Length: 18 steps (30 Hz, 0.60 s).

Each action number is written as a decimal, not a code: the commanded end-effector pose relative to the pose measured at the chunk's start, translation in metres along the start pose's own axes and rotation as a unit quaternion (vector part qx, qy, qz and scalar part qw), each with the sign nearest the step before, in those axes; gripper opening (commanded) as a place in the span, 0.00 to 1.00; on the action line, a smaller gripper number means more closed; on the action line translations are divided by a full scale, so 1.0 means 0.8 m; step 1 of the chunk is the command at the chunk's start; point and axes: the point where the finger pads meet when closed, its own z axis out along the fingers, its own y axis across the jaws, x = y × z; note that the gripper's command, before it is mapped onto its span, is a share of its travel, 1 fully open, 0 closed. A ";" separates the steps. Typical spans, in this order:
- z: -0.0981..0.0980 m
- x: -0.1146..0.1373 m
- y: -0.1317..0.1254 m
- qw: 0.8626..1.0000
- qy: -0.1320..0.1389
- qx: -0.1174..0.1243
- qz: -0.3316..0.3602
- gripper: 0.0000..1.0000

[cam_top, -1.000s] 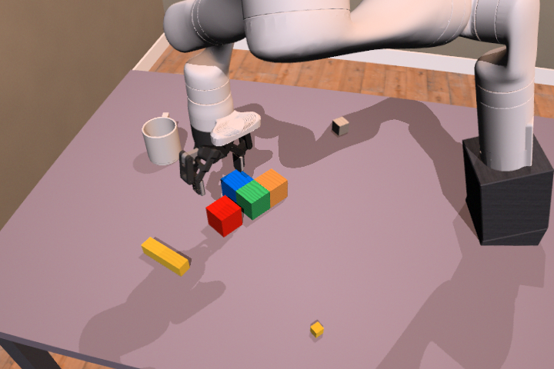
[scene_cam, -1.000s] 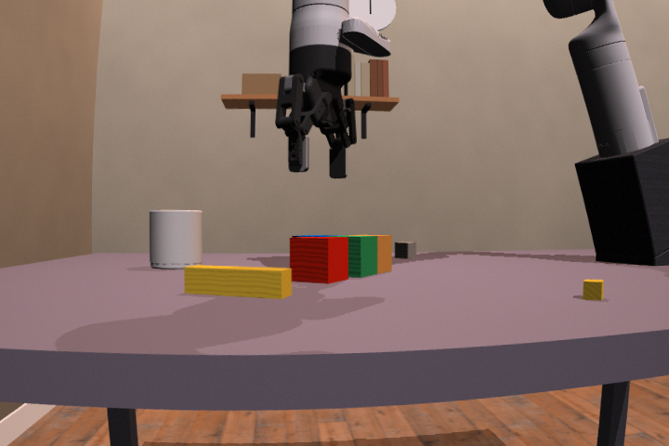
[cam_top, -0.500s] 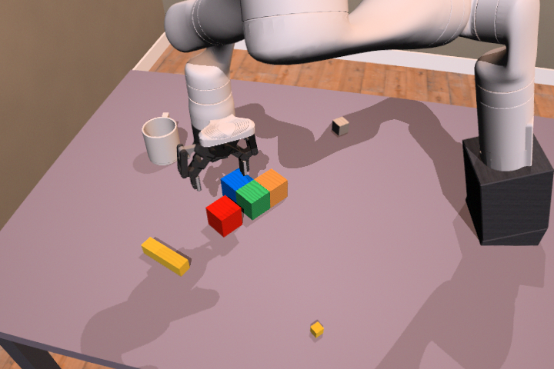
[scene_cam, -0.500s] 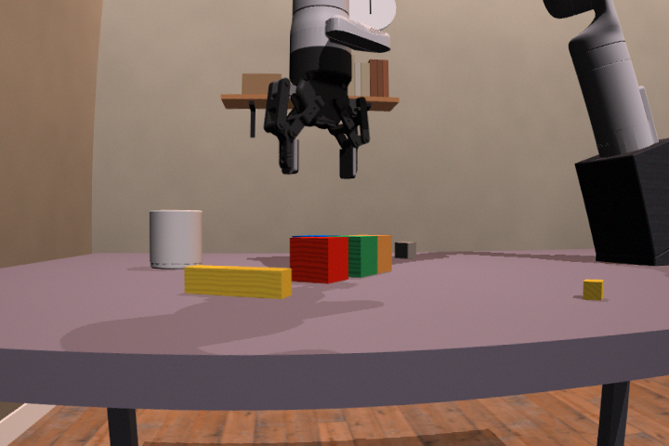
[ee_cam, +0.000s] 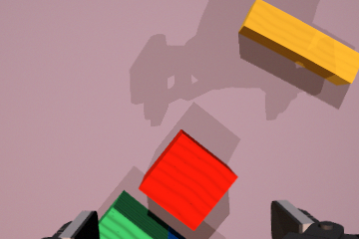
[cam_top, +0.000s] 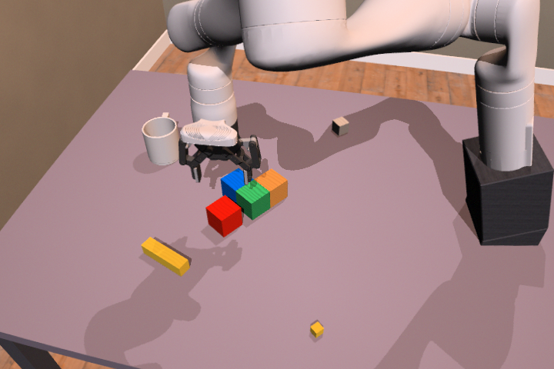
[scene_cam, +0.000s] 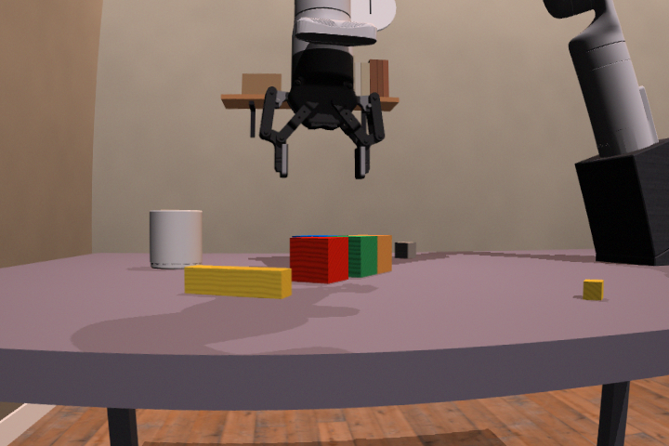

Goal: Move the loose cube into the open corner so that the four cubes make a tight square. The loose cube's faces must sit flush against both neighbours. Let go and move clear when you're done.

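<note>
The white cylindrical mug (cam_top: 160,140) stands upright on the mauve desk (cam_top: 373,243), nothing visible inside; the gripper (scene_cam: 320,161) hangs fully open above, gripping nothing

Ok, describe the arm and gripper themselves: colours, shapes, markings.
The arm is smooth, rounded, pale grey-white tubing with thin seam rings at the joints, rising from a dark angular base. The gripper is black linkage with two slim fingers and a ribbed white collar above. No cables show.
</note>
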 end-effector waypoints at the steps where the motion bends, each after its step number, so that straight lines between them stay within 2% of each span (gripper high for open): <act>1: 0.000 -0.001 0.000 0.994 -0.003 0.006 0.109 1.00; 3: -0.001 0.000 0.001 0.989 -0.003 0.004 0.150 1.00; 5: -0.001 0.000 0.001 0.989 -0.003 0.004 0.150 1.00; 12: -0.002 0.001 0.004 0.963 -0.001 -0.001 0.268 1.00; 18: -0.004 0.002 0.007 0.945 0.001 -0.004 0.326 1.00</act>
